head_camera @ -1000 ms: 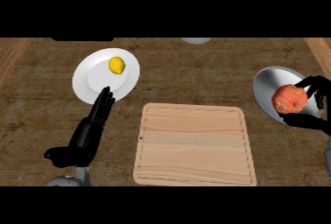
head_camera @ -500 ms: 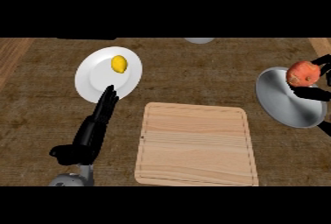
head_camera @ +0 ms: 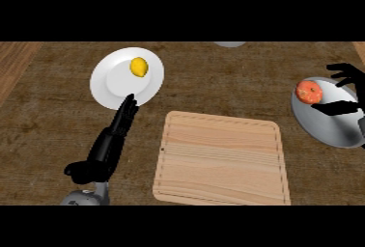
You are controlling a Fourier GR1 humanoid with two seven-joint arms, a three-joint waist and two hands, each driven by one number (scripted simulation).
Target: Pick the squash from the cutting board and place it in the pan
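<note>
While the round reddish-orange squash (head_camera: 309, 90) sits in the grey metal pan (head_camera: 335, 126), the scene reads as follows.

Squash: it lies on the pan's upper left part, near the rim, no longer on the board.

Pan: a shallow grey dish at the right edge of the brown woven-textured counter (head_camera: 214, 82), partly cut off by the frame.

Cutting board: the pale rectangular wooden cutting board (head_camera: 222, 159) lies in the centre, with nothing on it.

Right hand: the black right hand (head_camera: 342, 91) is spread wide about the squash, fingers above it and thumb below and beside it; whether any of them touch it cannot be told.

Left hand: the black left hand (head_camera: 118, 128) lies on the counter with straight fingers, tips at the edge of the white round plate (head_camera: 114, 84), holding nothing.

Plate: it carries a small yellow lemon-like fruit (head_camera: 139, 66).

Handling: the squash looks stiff, smooth-skinned and moderately light, and being round it would probably roll on the pan's slick floor.

Where to hold: judged best across its widest middle, fingers on one side and thumb opposite.

Progress: the placing appears done, barring a clean withdrawal.
</note>
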